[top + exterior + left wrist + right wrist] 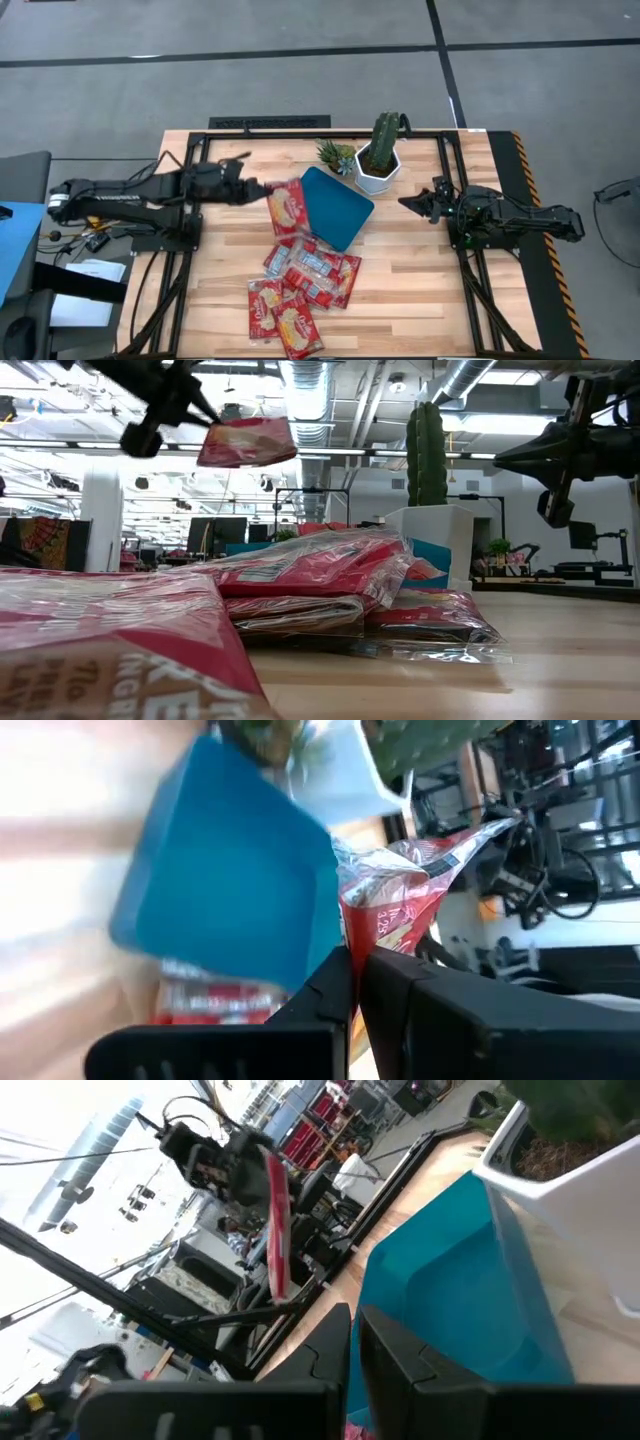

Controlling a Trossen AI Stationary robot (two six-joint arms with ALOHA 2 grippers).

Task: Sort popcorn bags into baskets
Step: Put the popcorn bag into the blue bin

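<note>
My left gripper [256, 188] is shut on one red popcorn bag [285, 208], held in the air by the left edge of the teal-blue tray [338, 210]. In the low view the bag [247, 442] floats high above the table. Several more red bags [300, 285] lie in an overlapping pile on the wood, near side of the tray. The tray lies flat and turned diagonally, with nothing showing in it. My right gripper [408, 203] hangs slightly open and touching nothing, right of the tray beside the white pot. My left gripper pinches the bag's crinkled edge [362, 925] between its two fingers [330, 982]. The fingers come in about level from the table's left. The bag is lifted clear and sticks out beyond the fingertips toward the tray, roughly flat and a little tilted.
A white hexagonal pot with a tall cactus [380, 155] stands at the tray's far right corner, and a small succulent [335, 157] sits left of it. Black frame rails run along the table's left, right and far sides. Bare wood lies right of the pile.
</note>
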